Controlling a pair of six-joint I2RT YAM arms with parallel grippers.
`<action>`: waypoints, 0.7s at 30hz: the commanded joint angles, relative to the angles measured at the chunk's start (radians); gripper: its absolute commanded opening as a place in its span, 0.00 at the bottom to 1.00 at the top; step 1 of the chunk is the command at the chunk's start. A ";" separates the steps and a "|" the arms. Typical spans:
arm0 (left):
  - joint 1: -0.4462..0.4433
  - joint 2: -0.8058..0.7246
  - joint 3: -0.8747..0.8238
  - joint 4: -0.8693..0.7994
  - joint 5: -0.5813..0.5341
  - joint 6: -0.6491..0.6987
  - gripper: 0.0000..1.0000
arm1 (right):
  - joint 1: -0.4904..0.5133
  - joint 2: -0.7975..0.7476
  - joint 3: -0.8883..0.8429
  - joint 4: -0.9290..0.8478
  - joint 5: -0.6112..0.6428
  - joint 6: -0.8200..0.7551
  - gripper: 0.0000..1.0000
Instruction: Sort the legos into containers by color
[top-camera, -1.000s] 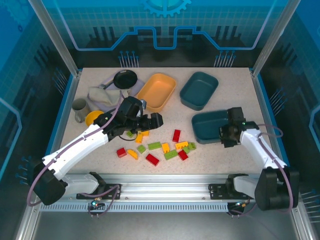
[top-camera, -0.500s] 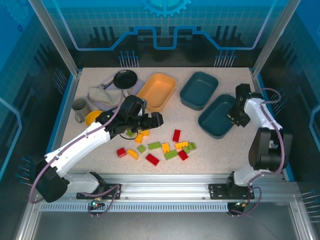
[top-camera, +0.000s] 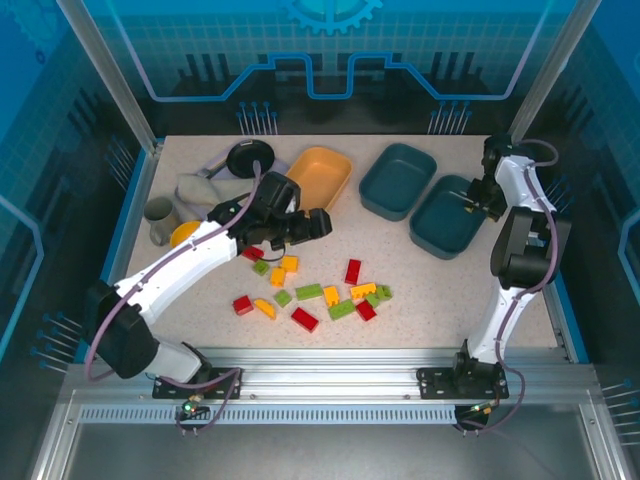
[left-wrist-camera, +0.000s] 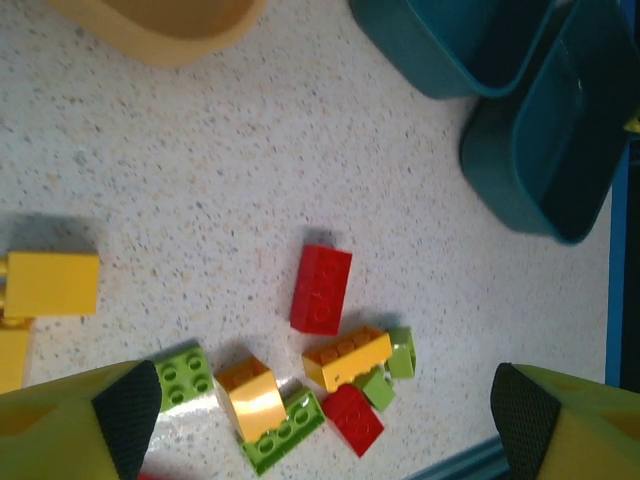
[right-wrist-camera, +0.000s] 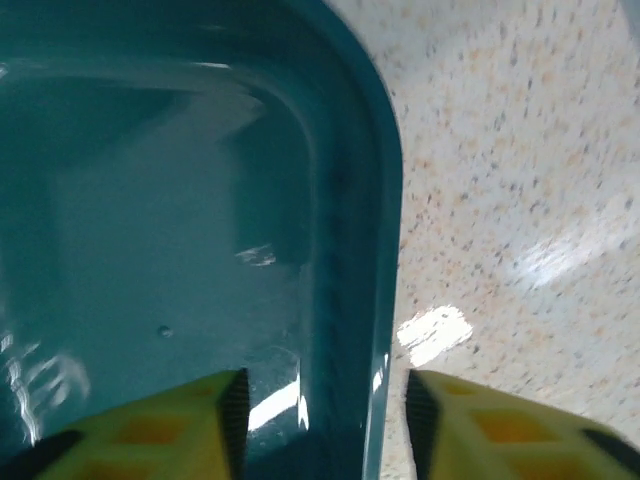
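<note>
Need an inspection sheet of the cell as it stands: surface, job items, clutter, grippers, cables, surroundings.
Surface: speckled beige tabletop, no spills seen.
Job's things: red, yellow-orange and green plastic lego bricks lie loose at front centre. No bricks seen in the orange-yellow plastic tray, the far dark teal plastic tray or the near dark teal plastic tray.
Clutter: black round dish, crumpled grey cloth, grey cup and small yellow bowl, all back-left.
Grippers: left gripper is over the bricks, jaws wide open, nothing between them. Right gripper has its jaws astride the near teal tray's rim, grip unclear.
Cables: purplish cable along each arm, clear of the bricks.
Surroundings: aluminium frame posts, blue translucent panels.
</note>
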 joint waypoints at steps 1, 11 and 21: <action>0.054 0.034 0.049 -0.025 0.037 0.010 0.88 | 0.034 -0.062 0.043 -0.061 0.005 -0.023 0.59; 0.220 0.213 0.161 -0.031 0.098 -0.001 0.79 | 0.228 -0.011 0.101 0.003 -0.133 0.034 0.71; 0.240 0.441 0.371 -0.062 0.136 0.039 0.70 | 0.232 0.217 0.292 -0.070 -0.166 0.085 0.71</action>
